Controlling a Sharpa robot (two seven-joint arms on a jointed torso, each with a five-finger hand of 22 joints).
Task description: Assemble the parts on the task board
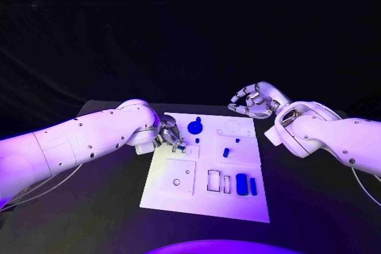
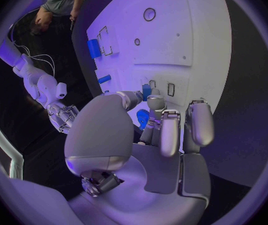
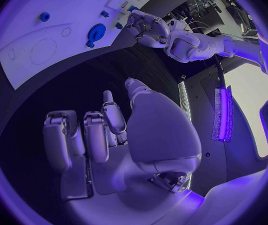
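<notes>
Fingers [image 2: 148, 104] of left hand [image 1: 168, 134] pinched a small blue part [image 2: 146, 91] over the white task board [image 1: 238, 201]. Right hand [image 1: 254, 101] hung apart above the black table [image 1: 317, 210], fingers [image 3: 84, 135] loosely curled, holding nothing. More blue parts [image 1: 241, 183] lay beyond, in board recesses.
</notes>
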